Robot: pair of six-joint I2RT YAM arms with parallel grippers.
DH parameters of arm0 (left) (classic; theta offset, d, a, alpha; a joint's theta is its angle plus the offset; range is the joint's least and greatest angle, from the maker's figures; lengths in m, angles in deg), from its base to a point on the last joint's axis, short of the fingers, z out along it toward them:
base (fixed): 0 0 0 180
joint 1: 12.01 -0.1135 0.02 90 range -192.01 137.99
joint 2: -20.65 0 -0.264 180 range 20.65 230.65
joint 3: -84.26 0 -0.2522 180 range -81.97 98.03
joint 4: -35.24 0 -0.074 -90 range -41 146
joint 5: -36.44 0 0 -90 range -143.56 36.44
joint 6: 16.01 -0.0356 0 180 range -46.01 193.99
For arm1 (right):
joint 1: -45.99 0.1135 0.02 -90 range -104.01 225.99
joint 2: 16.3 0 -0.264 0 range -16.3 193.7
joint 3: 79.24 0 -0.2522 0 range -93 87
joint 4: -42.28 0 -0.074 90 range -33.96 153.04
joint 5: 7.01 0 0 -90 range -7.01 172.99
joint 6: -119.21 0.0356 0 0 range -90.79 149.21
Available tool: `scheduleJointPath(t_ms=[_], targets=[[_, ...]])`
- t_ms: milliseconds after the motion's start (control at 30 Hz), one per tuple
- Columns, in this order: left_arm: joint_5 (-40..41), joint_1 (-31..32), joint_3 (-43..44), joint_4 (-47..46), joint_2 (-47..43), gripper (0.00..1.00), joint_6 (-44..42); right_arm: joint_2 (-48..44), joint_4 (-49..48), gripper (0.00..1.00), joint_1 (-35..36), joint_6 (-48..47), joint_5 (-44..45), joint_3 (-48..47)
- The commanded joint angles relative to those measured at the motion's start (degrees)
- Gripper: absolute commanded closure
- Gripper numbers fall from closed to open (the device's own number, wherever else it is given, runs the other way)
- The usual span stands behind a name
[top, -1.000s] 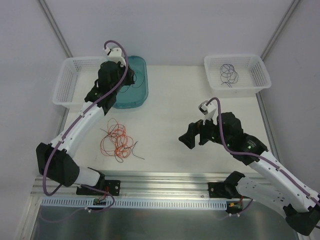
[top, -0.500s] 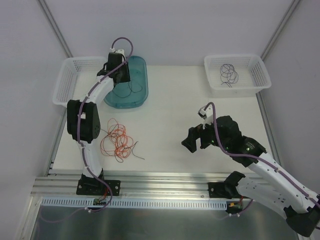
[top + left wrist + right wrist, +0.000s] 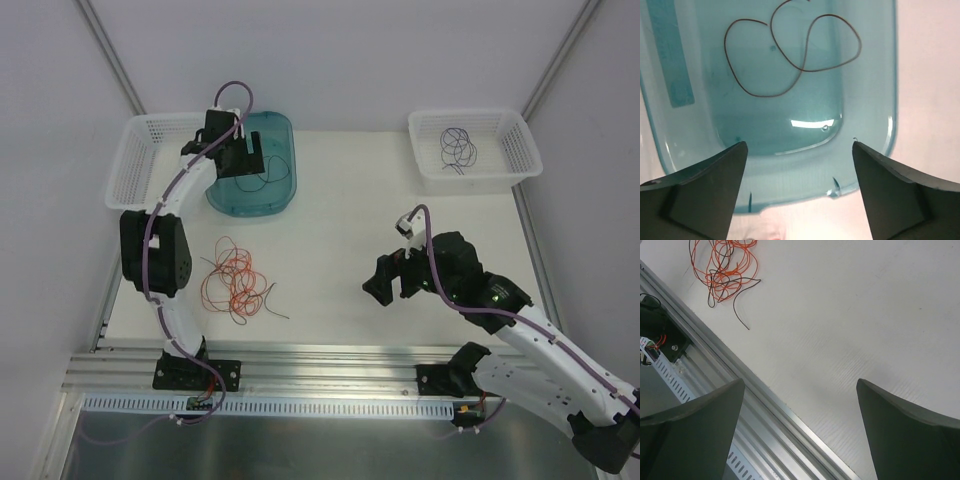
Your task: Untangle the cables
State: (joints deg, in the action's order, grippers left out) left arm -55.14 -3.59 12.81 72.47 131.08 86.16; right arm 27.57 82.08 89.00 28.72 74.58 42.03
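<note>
Jaws of the left gripper gape empty above a dark cable in a teal tub; right gripper wide, empty.

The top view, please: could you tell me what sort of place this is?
Probably a robotics lab test cell: two robot arms bolted to a metal rail at a white table, plain white walls around it, and white baskets, a teal tray and tangled thin cables on it.
</note>
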Motion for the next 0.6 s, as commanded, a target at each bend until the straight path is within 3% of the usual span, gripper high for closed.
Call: scheduleJointPath(t_ms=[0,67,300,567], targets=[[-3.0,0.6,-4.7,0.2,-12.3,0.11,2.4,-0.1,-2.1,0.0,0.2,1.8,-1.9,0.8],[-3.5,1.5,-10.1,0.2,-18.0,0.01,3.3,0.3,-2.5,0.0,0.2,2.2,-2.3,0.9],[-2.1,5.5,-32.4,0.4,-37.9,0.01,11.0,2.6,-6.2,0.0,1.4,3.7,-4.2,2.5],[6.8,9.2,-55.6,0.3,-54.8,0.01,16.9,6.9,-9.4,0.0,4.5,5.4,-3.8,3.0]])
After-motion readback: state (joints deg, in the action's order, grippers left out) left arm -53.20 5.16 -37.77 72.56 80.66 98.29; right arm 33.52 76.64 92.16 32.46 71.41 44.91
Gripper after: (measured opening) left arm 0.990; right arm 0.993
